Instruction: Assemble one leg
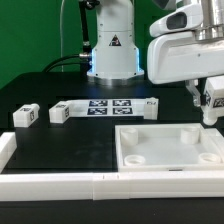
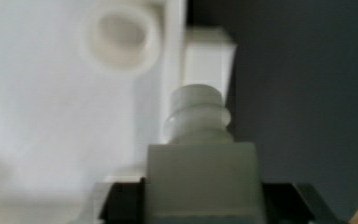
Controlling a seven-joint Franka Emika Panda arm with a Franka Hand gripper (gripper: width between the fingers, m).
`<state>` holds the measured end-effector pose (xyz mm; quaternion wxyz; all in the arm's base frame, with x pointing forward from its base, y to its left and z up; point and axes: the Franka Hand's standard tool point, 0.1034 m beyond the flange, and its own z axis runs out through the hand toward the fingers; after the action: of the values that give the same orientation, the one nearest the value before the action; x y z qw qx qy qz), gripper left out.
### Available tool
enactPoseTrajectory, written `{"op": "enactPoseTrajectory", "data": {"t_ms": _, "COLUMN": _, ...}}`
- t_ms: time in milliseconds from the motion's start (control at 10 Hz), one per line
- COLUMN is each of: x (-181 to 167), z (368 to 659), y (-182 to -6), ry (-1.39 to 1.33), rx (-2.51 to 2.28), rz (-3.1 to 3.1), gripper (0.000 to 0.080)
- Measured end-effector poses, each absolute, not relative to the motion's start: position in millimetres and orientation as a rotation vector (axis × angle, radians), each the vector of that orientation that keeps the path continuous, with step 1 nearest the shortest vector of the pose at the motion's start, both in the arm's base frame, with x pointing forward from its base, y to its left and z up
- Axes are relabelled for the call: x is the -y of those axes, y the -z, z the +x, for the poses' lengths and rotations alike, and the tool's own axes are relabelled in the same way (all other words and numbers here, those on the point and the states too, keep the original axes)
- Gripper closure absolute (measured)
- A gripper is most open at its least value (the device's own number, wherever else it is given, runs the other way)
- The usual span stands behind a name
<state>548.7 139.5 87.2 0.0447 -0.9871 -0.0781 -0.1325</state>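
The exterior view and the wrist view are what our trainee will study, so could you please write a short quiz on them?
1. True or false: the gripper is shut on a leg.
2. How many loose legs lie to the exterior view's left of the marker board? A one, B two, C four.
3. Fill in: the round socket in the wrist view belongs to the ____.
Key: 1 true; 2 B; 3 tabletop.
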Motion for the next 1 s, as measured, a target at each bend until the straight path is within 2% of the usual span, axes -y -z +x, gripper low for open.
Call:
{"op": "enactPoseTrajectory", "data": {"t_ms": 100, "x": -132.0, "z": 571.0, "y": -84.2, "ry": 0.437, "rx": 0.3, "rz": -3.015, "gripper": 0.0508}}
{"op": "enactPoseTrajectory", "data": {"t_ms": 400, "x": -115.0, "z": 589.6, "y": -69.6, "ry": 0.464, "rx": 0.343, "rz": -3.017, "gripper": 0.0508}}
{"op": "enactPoseTrajectory", "data": {"t_ms": 1000, "x": -115.2, "z": 595.4, "y": -71.9, "ry": 0.585, "rx": 0.344, "rz": -3.0, "gripper": 0.0508}}
